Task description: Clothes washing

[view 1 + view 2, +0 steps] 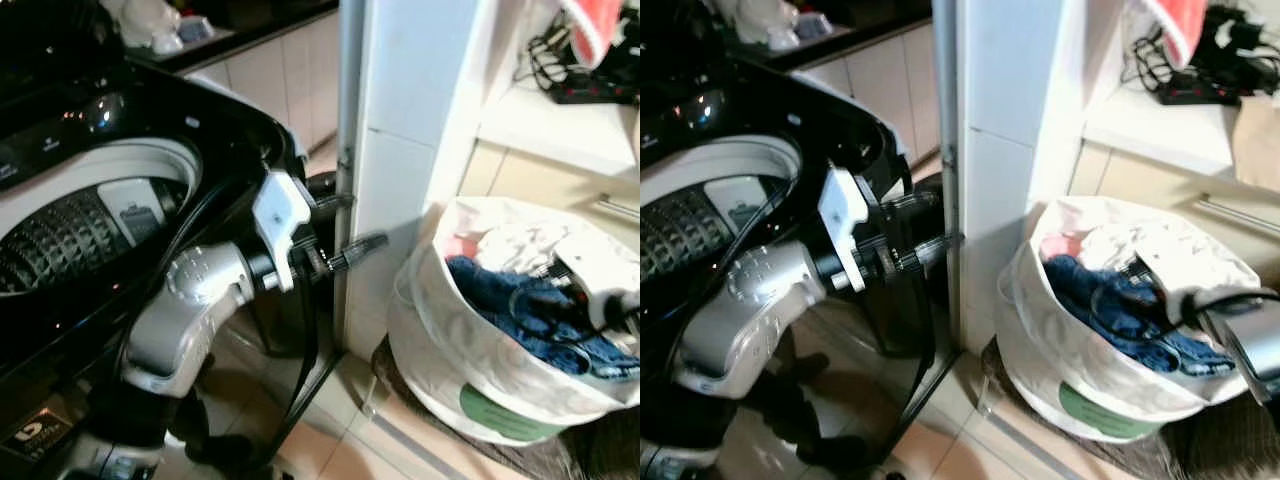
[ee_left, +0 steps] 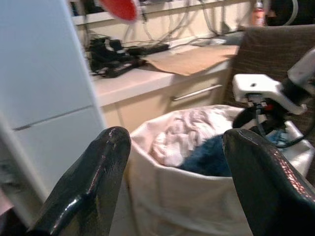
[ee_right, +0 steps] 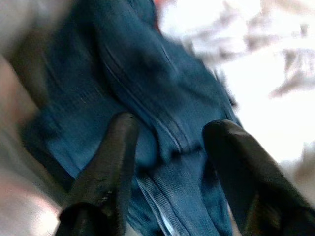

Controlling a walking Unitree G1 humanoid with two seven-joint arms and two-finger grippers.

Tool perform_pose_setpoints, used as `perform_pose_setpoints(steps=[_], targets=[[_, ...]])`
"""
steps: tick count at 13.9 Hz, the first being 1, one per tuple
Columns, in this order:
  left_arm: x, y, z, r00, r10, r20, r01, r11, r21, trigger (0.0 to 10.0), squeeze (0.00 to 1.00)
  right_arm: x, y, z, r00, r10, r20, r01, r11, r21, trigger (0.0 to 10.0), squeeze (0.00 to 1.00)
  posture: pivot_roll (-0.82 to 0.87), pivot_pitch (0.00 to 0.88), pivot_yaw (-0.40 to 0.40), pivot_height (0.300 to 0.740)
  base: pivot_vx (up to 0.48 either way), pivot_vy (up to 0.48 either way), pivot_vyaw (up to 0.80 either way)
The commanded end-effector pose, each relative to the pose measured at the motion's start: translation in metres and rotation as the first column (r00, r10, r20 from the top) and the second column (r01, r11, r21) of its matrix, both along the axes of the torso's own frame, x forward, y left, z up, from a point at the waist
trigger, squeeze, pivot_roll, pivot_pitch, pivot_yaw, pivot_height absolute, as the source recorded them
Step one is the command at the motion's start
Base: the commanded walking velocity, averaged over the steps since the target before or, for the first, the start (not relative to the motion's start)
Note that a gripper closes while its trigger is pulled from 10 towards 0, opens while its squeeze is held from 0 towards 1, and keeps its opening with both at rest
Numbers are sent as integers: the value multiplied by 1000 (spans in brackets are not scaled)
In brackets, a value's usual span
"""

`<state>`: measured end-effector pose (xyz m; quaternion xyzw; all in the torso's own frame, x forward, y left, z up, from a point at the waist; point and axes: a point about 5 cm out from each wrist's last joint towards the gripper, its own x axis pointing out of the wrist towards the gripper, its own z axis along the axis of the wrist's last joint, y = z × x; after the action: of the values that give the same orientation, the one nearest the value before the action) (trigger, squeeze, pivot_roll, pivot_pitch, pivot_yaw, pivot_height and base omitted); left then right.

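A white laundry basket (image 1: 470,345) stands on a brown chair at the right, holding a blue denim garment (image 1: 520,305) and white clothes (image 1: 520,245). My right gripper (image 3: 170,129) is down in the basket, open, its fingers straddling a fold of the blue garment (image 3: 162,83) without closing on it. My left gripper (image 1: 352,225) is held level beside the white pillar, open and empty, pointing toward the basket (image 2: 172,201). At the left is the top-loading washing machine (image 1: 100,215) with its lid up and the drum showing.
A white pillar (image 1: 400,150) stands between the washer and the basket. A shelf with cables and a power strip (image 1: 590,90) is above the basket. A brown chair is under it. Cabinets (image 1: 280,80) line the back; tiled floor lies in front.
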<state>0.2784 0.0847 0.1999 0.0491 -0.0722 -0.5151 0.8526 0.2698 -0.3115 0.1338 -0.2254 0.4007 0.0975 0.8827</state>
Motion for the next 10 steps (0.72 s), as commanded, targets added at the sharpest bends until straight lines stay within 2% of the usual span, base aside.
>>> perform_pose_setpoints(steps=[1, 4, 7, 8, 10], targets=[[-9, -5, 3, 999, -27, -21, 27, 1000, -3, 10000, 0, -1, -7, -9, 1000, -6, -28, 6, 1000, 14, 10000, 1000, -90, 0, 84, 740, 0, 0, 0], [-15, -10, 0, 998, -37, -53, 36, 999, -16, 10000, 0, -3, -11, -26, 998, -23, -57, 26, 998, 52, 10000, 1000, -90, 0, 84, 740, 0, 0, 0], [-20, -13, -5, 997, -32, -72, 32, 999, -8, 10000, 0, -2, -9, -41, 997, -26, -73, 32, 996, 89, 10000, 1000, -88, 0, 82, 740, 0, 0, 0], [-24, -14, -10, 995, -29, -92, 31, 999, 21, 10000, 0, -3, -11, -53, 995, -9, -104, 14, 999, 45, 10000, 0, -84, 0, 78, 740, 0, 0, 0], [-25, -14, -11, 995, -24, -97, 27, 999, 26, 10000, 0, -3, -11, -56, 994, 10, -106, -7, 999, 34, 10000, 0, -84, 0, 78, 740, 0, 0, 0]])
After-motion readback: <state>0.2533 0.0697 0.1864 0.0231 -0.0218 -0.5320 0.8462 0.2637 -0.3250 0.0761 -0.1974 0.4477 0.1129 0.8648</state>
